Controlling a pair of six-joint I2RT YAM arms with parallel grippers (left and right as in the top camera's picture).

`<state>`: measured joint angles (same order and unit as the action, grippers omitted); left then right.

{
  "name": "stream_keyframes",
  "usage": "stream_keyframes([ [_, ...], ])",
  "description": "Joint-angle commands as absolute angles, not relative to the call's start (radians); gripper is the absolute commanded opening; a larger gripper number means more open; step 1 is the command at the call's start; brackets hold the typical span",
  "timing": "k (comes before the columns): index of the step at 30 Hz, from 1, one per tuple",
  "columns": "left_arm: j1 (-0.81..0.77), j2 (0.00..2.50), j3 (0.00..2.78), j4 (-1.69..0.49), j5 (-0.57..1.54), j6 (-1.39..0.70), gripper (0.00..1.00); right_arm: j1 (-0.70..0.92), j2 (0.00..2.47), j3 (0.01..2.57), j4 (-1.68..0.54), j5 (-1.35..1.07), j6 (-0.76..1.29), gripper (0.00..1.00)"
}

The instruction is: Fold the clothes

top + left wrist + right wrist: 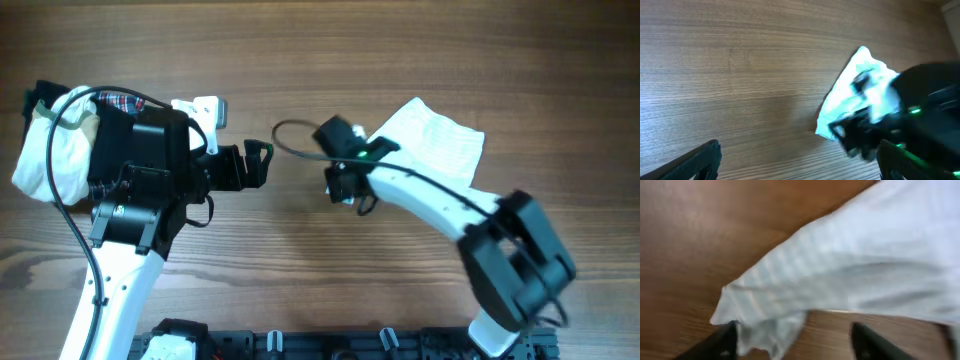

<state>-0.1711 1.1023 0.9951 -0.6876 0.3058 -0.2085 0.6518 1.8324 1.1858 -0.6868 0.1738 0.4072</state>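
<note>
Surface: wood-grain table (300, 60), brown, grain running left to right across the overhead view.
Room: nothing visible beyond the tabletop; dark frame (300, 345) along the lower edge, details unclear.
White cloth (432, 140): lying rumpled, upper right of centre, lower left corner under the right arm.
Pile of clothes (48, 155): far upper left, mostly white, partly hidden by the left arm.
Left gripper (266, 166): left of centre, pointing right, fingers spread wide, holding nothing.
Right gripper (794, 327): at the cloth's corner, fingers well apart, nothing clamped.
</note>
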Motion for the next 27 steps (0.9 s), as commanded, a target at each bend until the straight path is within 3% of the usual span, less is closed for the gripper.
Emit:
stream_keyframes([
  [1,-0.175,1.093,1.009,-0.681,0.322,-0.217,1.0,0.533,1.686,1.204,-0.681,0.136,0.482,0.77],
  [8,-0.175,1.093,1.009,-0.677,0.322,-0.217,1.0,0.233,1.773,1.203,-0.549,-0.018,0.651,0.74],
  [9,-0.175,1.093,1.009,-0.677,0.322,-0.217,1.0,0.207,1.814,1.203,-0.518,-0.024,0.685,0.79],
  [13,-0.175,1.094,1.009,-0.677,0.322,-0.217,1.0,0.173,1.932,1.203,-0.371,-0.111,0.735,0.75],
  [16,-0.175,1.094,1.009,-0.678,0.323,-0.218,1.0,0.176,2.021,1.203,-0.28,-0.148,0.848,0.56],
  [18,-0.176,1.094,1.009,-0.682,0.326,-0.218,1.0,0.18,2.074,1.203,-0.246,-0.169,0.883,0.28],
  [19,-0.178,1.094,1.009,-0.684,0.326,-0.218,1.0,0.183,2.091,1.203,-0.238,-0.173,0.895,0.24],
  [21,-0.184,1.094,1.009,-0.684,0.325,-0.217,1.0,0.196,2.14,1.203,-0.207,-0.183,0.923,0.04],
  [27,-0.186,1.094,1.009,-0.675,0.326,-0.218,1.0,0.34,2.168,1.206,-0.025,-0.247,0.88,0.04],
])
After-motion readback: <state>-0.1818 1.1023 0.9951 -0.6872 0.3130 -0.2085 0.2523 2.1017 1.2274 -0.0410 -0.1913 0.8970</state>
